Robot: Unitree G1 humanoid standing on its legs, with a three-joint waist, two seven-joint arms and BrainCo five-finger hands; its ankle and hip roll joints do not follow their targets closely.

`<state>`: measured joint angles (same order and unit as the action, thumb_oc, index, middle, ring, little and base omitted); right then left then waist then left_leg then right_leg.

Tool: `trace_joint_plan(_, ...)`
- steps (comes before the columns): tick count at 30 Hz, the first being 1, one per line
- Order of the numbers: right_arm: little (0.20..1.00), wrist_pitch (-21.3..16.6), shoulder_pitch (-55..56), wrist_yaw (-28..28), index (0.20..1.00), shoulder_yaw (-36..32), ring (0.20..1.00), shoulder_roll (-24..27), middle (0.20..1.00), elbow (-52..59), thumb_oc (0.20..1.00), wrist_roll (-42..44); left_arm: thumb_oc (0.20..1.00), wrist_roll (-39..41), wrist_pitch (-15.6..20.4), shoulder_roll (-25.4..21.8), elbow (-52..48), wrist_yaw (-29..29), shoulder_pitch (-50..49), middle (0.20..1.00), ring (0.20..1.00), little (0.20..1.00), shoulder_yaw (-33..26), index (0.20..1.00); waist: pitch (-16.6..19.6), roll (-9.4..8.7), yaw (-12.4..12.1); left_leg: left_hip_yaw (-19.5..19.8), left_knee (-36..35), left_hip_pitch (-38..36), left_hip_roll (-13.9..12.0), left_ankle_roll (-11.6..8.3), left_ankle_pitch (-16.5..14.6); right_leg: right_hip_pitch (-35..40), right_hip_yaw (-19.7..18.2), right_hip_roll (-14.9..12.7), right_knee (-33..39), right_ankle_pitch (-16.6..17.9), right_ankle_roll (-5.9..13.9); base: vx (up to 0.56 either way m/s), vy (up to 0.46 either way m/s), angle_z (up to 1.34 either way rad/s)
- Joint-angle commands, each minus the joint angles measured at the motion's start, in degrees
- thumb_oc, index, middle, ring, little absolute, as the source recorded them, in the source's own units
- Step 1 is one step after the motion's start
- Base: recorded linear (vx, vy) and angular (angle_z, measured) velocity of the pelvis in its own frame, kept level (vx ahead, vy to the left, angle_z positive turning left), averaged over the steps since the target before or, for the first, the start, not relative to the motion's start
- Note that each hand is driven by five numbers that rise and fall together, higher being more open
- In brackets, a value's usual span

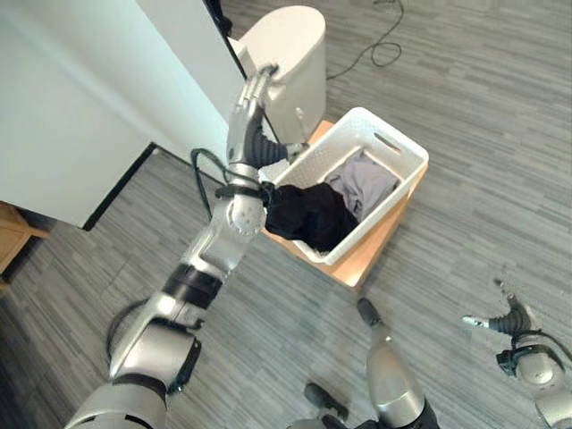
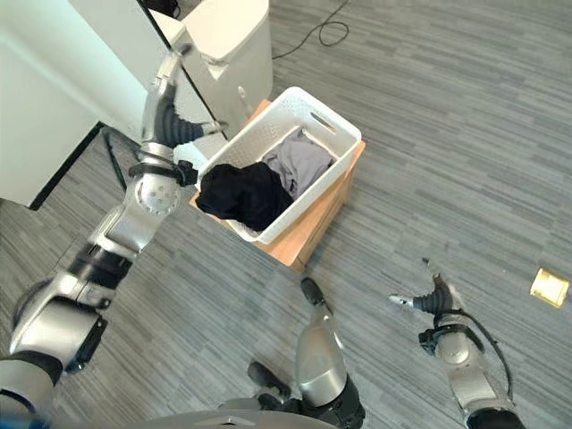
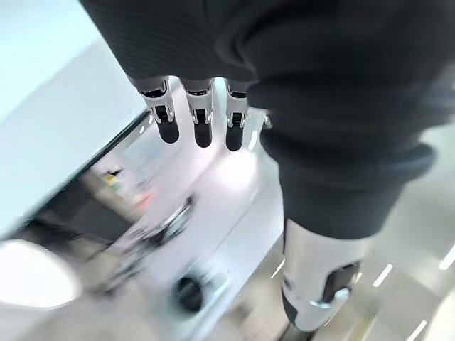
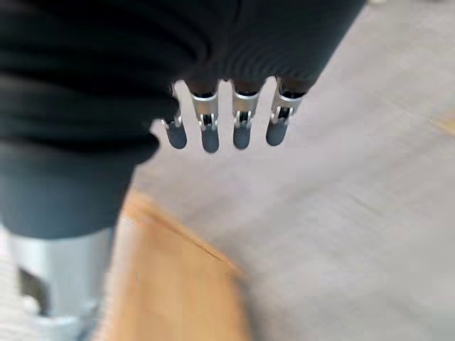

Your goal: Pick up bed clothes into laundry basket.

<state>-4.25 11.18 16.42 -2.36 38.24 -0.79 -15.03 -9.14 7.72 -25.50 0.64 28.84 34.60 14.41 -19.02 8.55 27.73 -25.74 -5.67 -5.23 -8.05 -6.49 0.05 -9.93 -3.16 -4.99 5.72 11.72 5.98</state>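
Resting on a wooden stand (image 2: 308, 234), the white basket (image 2: 332, 134) holds black clothes (image 2: 243, 192) and grey clothes (image 2: 297, 161); left hand (image 2: 175, 125) beside its rim, right hand (image 2: 435, 299) over floor, both fingers straight, empty.

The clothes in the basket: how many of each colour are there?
Black clothes: 1
Grey clothes: 1
Total: 2 in the white basket
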Motion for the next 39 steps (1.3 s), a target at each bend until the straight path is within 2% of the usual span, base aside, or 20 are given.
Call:
trace_joint_plan(1,1.000,-4.52,1.49,4.05,1.000,-0.56,1.000,0.43,1.000,5.71,1.000,-5.87,1.000,9.01,7.65,-0.92,-4.06,1.95,-9.74,1.000,1.000,1.000,-8.01,1.000,5.71,-4.69,-1.93,3.53,0.67,-0.89,-7.26,-6.61,6.87,1.50,-0.57,-0.33,-1.62,-8.69,1.59,-0.06,-0.064,-0.05)
trace_joint_plan(3,1.000,-5.44,-0.87,4.91,1.000,-0.28,1.000,-0.39,1.000,9.67,1.000,-6.02,1.000,12.08,10.03,1.40,-11.12,0.43,-19.18,1.000,1.000,1.000,-10.64,1.000,6.05,-5.15,-4.40,4.02,0.67,-1.46,-7.01,-5.85,7.17,2.57,0.46,-0.37,-1.69,-9.45,1.03,-0.06,-0.090,0.09)
trace_joint_plan(7,1.000,-6.10,-6.23,5.60,1.000,2.87,1.000,-1.55,1.000,11.48,1.000,-4.71,1.000,17.35,11.73,4.77,-14.40,-2.94,-32.67,1.000,1.000,1.000,-12.80,1.000,6.47,-7.01,-7.69,-0.78,3.85,-3.54,-7.46,-4.32,5.67,3.99,3.30,-1.49,-1.86,-9.37,0.12,-0.17,-0.136,0.39)
trace_joint_plan(11,1.000,-5.82,-12.20,4.74,1.000,6.34,1.000,-4.18,1.000,9.76,1.000,-2.05,1.000,22.29,9.13,5.96,-7.44,-7.27,-42.02,1.000,1.000,1.000,-12.75,1.000,7.35,-8.60,-12.11,-7.91,8.57,-6.90,-11.93,-5.57,4.71,5.17,14.88,-4.19,-1.87,-8.92,0.06,-0.29,-0.110,1.39)
trace_joint_plan(13,1.000,-5.79,-13.09,4.13,1.000,7.17,1.000,-5.14,1.000,8.87,1.000,-1.35,1.000,24.26,7.96,5.64,-4.16,-8.75,-43.89,1.000,1.000,1.000,-12.86,1.000,7.78,-8.38,-12.95,-9.40,8.06,-9.19,-15.06,-7.79,5.38,5.72,20.61,-6.43,-1.68,-8.75,1.08,-0.28,0.099,1.41)
trace_joint_plan(17,1.000,-5.15,-13.64,2.81,1.000,8.28,1.000,-5.42,1.000,8.80,1.000,-0.10,1.000,27.47,6.79,4.83,-0.87,-10.25,-45.65,1.000,1.000,1.000,-14.72,1.000,8.15,-8.71,-15.21,-14.72,6.05,-11.13,-20.65,-8.51,10.33,4.73,30.94,-13.07,-2.16,-5.08,2.40,-0.35,0.288,1.96)
trace_joint_plan(18,1.000,-4.86,-13.98,2.93,1.000,8.38,1.000,-5.29,1.000,8.84,1.000,-0.03,1.000,28.70,7.14,4.01,-1.13,-10.66,-45.73,1.000,1.000,1.000,-15.25,1.000,8.09,-8.75,-15.55,-13.65,5.13,-9.95,-21.28,-8.51,11.88,4.93,32.42,-14.20,-2.11,-4.19,3.03,-0.35,0.337,2.36)
trace_joint_plan(20,1.000,-3.89,-14.44,2.26,1.000,8.50,1.000,-5.53,1.000,9.10,1.000,-0.09,1.000,29.50,5.76,3.76,-1.12,-11.92,-46.09,1.000,1.000,1.000,-15.74,1.000,8.08,-8.92,-16.13,-11.56,3.04,-9.01,-20.37,-8.51,10.86,4.42,32.57,-15.11,-2.13,-3.04,3.89,-0.21,0.315,1.80)
trace_joint_plan(23,1.000,-3.66,-16.52,1.56,1.000,9.16,1.000,-5.22,1.000,9.83,1.000,-1.81,1.000,28.18,5.76,3.35,-2.20,-12.57,-45.67,1.000,1.000,1.000,-16.49,1.000,7.95,-9.09,-18.13,-9.43,1.83,-6.10,-18.83,-8.51,5.93,5.05,34.84,-18.78,-2.32,-0.92,6.06,-0.13,0.352,1.42)
trace_joint_plan(25,1.000,-2.58,-15.75,1.31,1.000,7.52,1.000,-6.69,1.000,9.64,1.000,-0.40,1.000,28.07,5.14,1.80,-1.53,-13.05,-43.49,1.000,1.000,1.000,-16.20,1.000,6.82,-10.86,-17.76,-5.90,2.08,-1.71,-16.66,-7.85,4.77,5.08,29.23,-21.49,-5.63,-0.24,8.78,-0.11,0.288,1.61)
trace_joint_plan(26,1.000,-2.33,-14.78,0.93,1.000,6.76,1.000,-7.81,1.000,10.33,1.000,-0.21,1.000,27.31,5.21,-0.59,-1.93,-13.28,-42.49,1.000,1.000,1.000,-16.09,1.000,5.77,-11.57,-19.64,-2.66,3.19,3.24,-14.51,-5.33,5.53,7.63,23.39,-22.21,-12.79,-1.10,8.91,-0.08,0.146,2.30)
trace_joint_plan(28,1.000,-2.13,-14.62,0.38,1.000,7.18,1.000,-8.88,1.000,10.41,1.000,-0.35,1.000,25.93,4.65,-1.80,-2.61,-13.08,-42.65,1.000,1.000,1.000,-16.47,1.000,5.63,-11.68,-20.22,0.58,2.78,5.79,-12.25,-3.72,5.48,9.46,21.03,-21.75,-17.97,-3.14,8.90,-0.08,0.250,3.22)
trace_joint_plan(30,1.000,-2.39,-14.65,0.21,1.000,8.27,1.000,-10.69,1.000,9.96,1.000,-0.07,1.000,24.35,3.84,-1.93,-2.82,-13.00,-43.02,1.000,1.000,1.000,-16.66,1.000,5.14,-10.97,-22.28,5.69,2.16,7.73,-7.89,-1.23,4.87,10.97,16.44,-17.63,-23.55,-6.41,7.83,0.06,0.345,2.34)
trace_joint_plan(31,1.000,-2.87,-15.03,-0.01,1.000,8.88,1.000,-11.41,1.000,9.61,1.000,0.83,1.000,24.28,3.73,-1.60,-2.66,-12.49,-43.01,1.000,1.000,1.000,-17.10,1.000,4.85,-10.37,-23.05,8.77,1.75,8.76,-5.71,-0.17,4.80,10.86,14.97,-13.85,-24.46,-10.52,6.46,0.23,0.373,1.98)
trace_joint_plan(32,1.000,-3.16,-16.05,-0.04,1.000,10.27,1.000,-12.26,1.000,8.51,1.000,2.93,1.000,24.15,3.53,-0.65,-2.19,-12.23,-42.74,1.000,1.000,1.000,-17.33,1.000,4.43,-9.70,-24.10,12.54,1.18,8.51,-1.71,0.98,3.64,9.92,12.30,-7.43,-22.44,-17.45,3.58,0.18,0.262,2.21)
trace_joint_plan(33,1.000,-3.24,-16.21,0.00,1.000,10.31,1.000,-12.22,1.000,8.36,1.000,2.96,1.000,24.14,3.51,-0.61,-2.20,-12.23,-42.69,1.000,1.000,1.000,-17.38,1.000,4.43,-9.49,-23.94,12.73,1.11,8.72,-1.94,0.94,3.91,9.90,12.51,-7.16,-22.21,-17.20,3.41,0.27,0.162,2.17)
trace_joint_plan(34,1.000,-3.11,-17.92,-0.29,1.000,11.68,1.000,-12.76,1.000,7.56,1.000,4.46,1.000,24.33,3.33,0.02,-1.45,-12.18,-42.01,1.000,1.000,1.000,-17.08,1.000,3.93,-9.69,-23.92,16.18,0.67,7.53,1.33,1.37,2.24,7.84,8.02,-1.48,-17.51,-18.96,0.91,0.11,0.016,1.65)
trace_joint_plan(35,1.000,-3.16,-18.12,-0.25,1.000,11.74,1.000,-12.74,1.000,7.44,1.000,4.47,1.000,24.34,3.33,0.06,-1.45,-12.18,-41.94,1.000,1.000,1.000,-17.16,1.000,3.92,-9.47,-23.76,16.35,0.67,7.80,1.11,1.35,2.51,7.85,8.20,-1.24,-17.05,-18.45,0.81,0.19,0.049,1.42)
trace_joint_plan(37,1.000,-2.98,-20.17,-0.03,1.000,13.80,1.000,-12.99,1.000,6.24,1.000,5.46,1.000,24.86,3.34,1.29,-0.78,-11.95,-41.17,1.000,1.000,1.000,-16.16,1.000,3.74,-10.39,-23.80,20.48,0.67,6.42,5.48,2.93,1.22,7.26,2.35,3.41,-10.02,-16.35,-1.45,0.12,0.061,1.80)
trace_joint_plan(39,1.000,-2.66,-20.67,0.06,1.000,13.84,1.000,-12.79,1.000,5.59,1.000,5.26,1.000,24.44,3.00,1.51,-0.71,-12.30,-40.91,1.000,1.000,1.000,-16.12,1.000,3.96,-11.02,-23.25,20.47,0.67,5.84,6.01,3.14,0.74,7.94,2.56,2.50,-8.91,-15.41,-1.23,0.07,0.015,1.63)
